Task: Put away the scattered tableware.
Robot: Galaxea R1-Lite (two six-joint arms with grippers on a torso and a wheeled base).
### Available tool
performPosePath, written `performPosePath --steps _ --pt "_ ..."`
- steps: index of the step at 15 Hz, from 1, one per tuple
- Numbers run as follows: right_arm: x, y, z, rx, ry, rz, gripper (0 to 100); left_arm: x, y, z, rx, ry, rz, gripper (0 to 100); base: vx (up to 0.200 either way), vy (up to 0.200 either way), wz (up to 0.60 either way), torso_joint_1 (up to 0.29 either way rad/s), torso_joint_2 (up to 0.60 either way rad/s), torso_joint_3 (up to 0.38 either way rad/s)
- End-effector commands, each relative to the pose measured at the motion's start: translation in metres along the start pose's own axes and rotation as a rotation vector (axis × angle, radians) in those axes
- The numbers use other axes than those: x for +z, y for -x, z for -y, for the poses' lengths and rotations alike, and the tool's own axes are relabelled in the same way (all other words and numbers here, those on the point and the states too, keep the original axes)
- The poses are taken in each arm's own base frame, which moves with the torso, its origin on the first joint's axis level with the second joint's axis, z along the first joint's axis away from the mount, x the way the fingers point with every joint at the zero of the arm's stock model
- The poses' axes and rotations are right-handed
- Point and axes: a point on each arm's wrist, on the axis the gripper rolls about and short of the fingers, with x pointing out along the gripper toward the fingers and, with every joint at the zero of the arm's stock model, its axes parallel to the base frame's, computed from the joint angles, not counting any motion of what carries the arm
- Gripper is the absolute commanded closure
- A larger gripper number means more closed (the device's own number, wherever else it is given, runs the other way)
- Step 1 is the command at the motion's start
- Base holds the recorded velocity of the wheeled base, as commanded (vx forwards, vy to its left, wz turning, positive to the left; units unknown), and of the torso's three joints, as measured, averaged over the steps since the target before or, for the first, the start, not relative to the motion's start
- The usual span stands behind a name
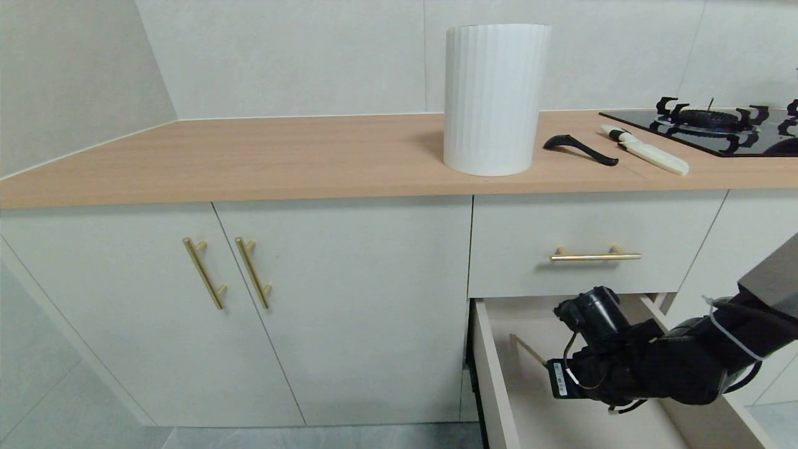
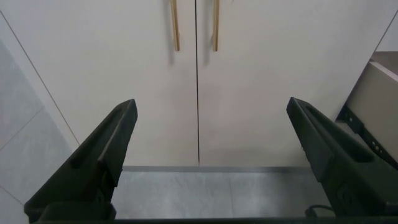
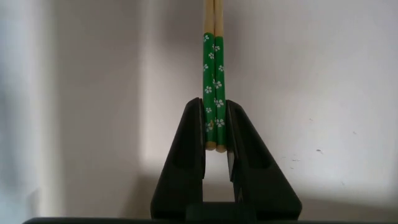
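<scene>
Hanging low before the cupboard doors (image 2: 198, 81), my left hand (image 2: 211, 106) has its fingers wide apart and grips nothing. Up on the counter (image 1: 280, 162), past the white ribbed canister (image 1: 492, 100), a black spoon (image 1: 580, 148) and a white knife (image 1: 645, 149) lie side by side, not yet put away. Farther right, my right hand (image 3: 216, 109) is clamped on a pair of green-patterned chopsticks (image 3: 214, 56), pinching them near one end, and it sits inside the open drawer (image 1: 492, 368) with the sticks over the drawer floor. I judge this to be the placing step. To do it well I should bring the sticks down nearly flat and parallel to the drawer's side wall. I should part the fingers only when the far tips touch, so the pair neither bounces nor rolls apart, then lift straight out, clear of the drawer front above.
</scene>
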Motion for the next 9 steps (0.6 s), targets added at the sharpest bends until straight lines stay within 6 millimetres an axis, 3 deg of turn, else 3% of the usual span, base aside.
performPosePath --steps 1,9 --pt "-0.012 -0.029 0.002 -0.033 0.007 -0.058 100 0.000 0.000 0.000 0.001 0.000 -0.001 0 0.000 0.000 0.00 0.000 0.00 0.000" --pt "-0.034 -0.068 0.004 -0.083 0.040 -0.167 100 0.000 0.000 0.000 0.001 0.000 -0.001 0 0.000 0.000 0.00 0.000 0.00 0.000"
